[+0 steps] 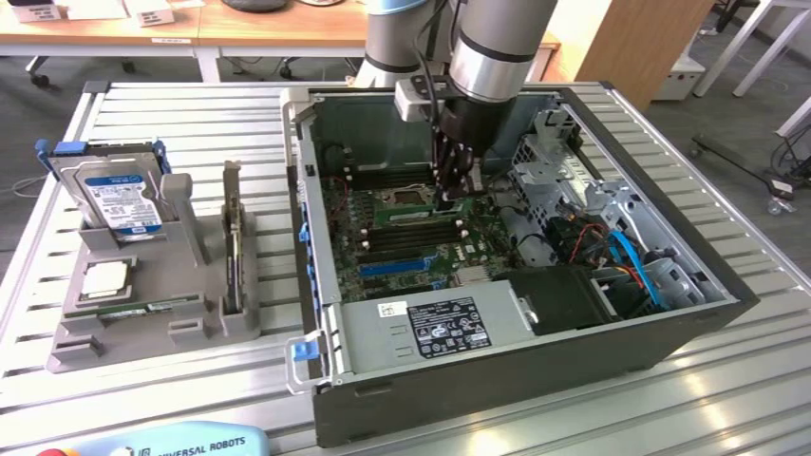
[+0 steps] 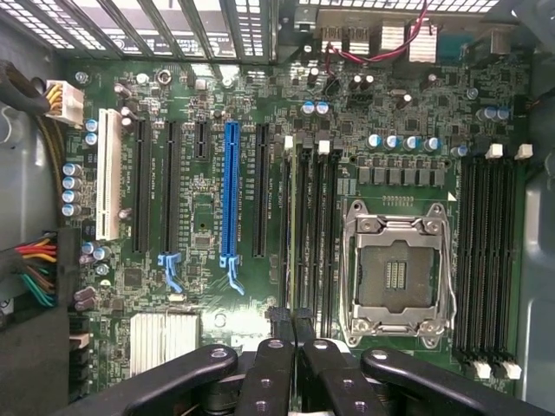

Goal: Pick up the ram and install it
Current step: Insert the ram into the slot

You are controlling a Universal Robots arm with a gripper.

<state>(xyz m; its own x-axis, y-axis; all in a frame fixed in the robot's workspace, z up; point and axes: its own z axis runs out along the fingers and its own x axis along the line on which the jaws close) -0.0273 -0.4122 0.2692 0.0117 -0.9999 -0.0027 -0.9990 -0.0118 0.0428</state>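
Now the thin green circuit-board ram (image 2: 295, 225) is held edge-on above the slots just beside the silver processor socket (image 2: 395, 269); the jaws, pressed together, sit at one end of its length.

- Arm (image 1: 497, 43): thick grey tube ringed by a shiny silver band.
- Small pale box (image 1: 416, 98) mounted on the arm's side.
- Gripper (image 2: 293, 319): black jointed bars with round pins (image 2: 276, 345).
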